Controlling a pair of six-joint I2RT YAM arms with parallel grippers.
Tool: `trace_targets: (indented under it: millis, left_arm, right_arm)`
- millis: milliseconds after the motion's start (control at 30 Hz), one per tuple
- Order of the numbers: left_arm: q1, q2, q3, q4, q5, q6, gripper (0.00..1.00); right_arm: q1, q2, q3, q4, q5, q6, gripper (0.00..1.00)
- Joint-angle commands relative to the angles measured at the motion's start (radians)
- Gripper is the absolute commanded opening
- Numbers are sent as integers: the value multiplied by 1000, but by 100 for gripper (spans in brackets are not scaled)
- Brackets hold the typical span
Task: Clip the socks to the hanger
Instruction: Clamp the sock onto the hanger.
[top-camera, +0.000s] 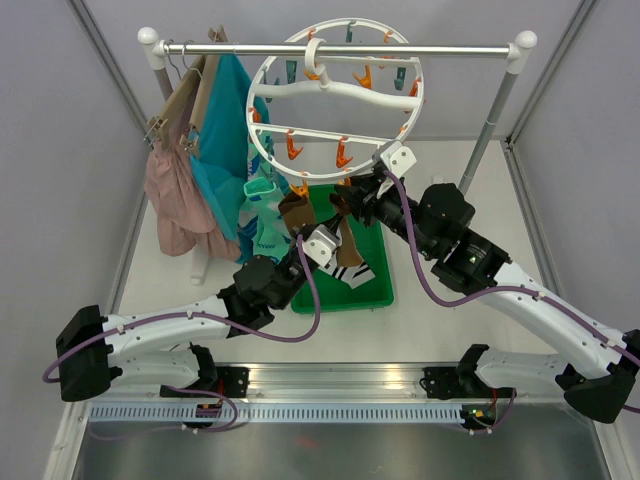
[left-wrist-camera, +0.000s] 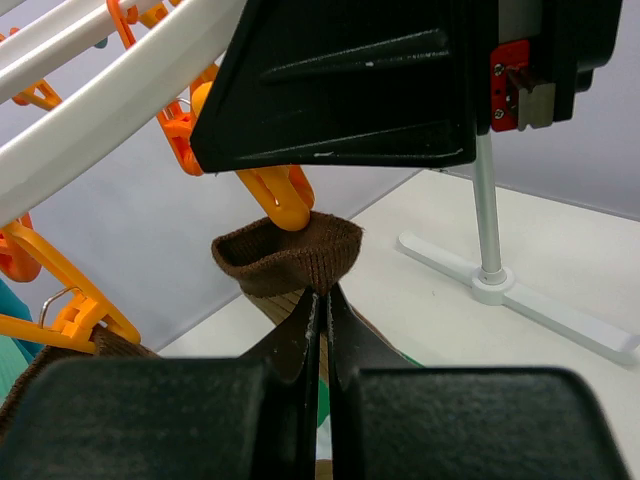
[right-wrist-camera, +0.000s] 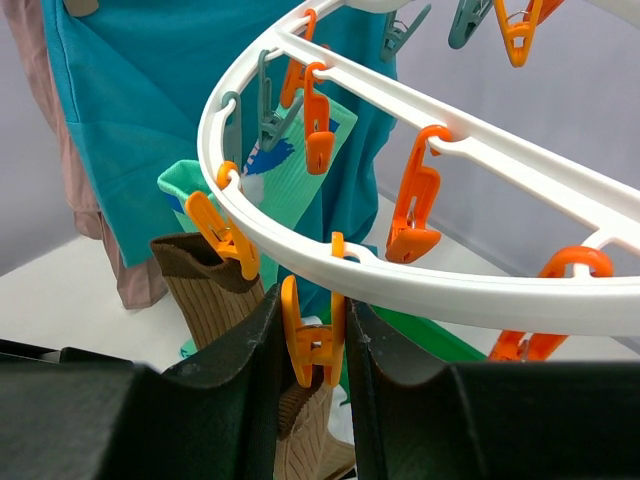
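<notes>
Your left tool (left-wrist-camera: 322, 300) is clenched on the brown sock (left-wrist-camera: 290, 255), whose cuff touches the orange peg (right-wrist-camera: 310, 350). Your right tool (right-wrist-camera: 312, 325) is squeezing that peg. The peg hangs from the white hanger (top-camera: 335, 90), upper centre of the top view, above the green tray (top-camera: 383, 280).

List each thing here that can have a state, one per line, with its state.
left gripper, shut on the held brown sock.
right gripper, shut on the orange peg.
held brown sock, cuff raised to the orange peg.
clipped brown sock, hanging from another peg.
mint sock, clipped, hanging.
striped sock, lying loose in the green tray.
hanger, hung on the rail.
</notes>
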Motion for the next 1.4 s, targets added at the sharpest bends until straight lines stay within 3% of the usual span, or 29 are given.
trace_targets:
  millis: [0,1367]
  left_arm:
    - [6,10,39,66,-1,1,2]
    - [8,39,21,199,-53,-22,2]
  right_arm:
    - [6,-14,51,19,-5,31,0]
    - [5,10,88,-34,18,117,0]
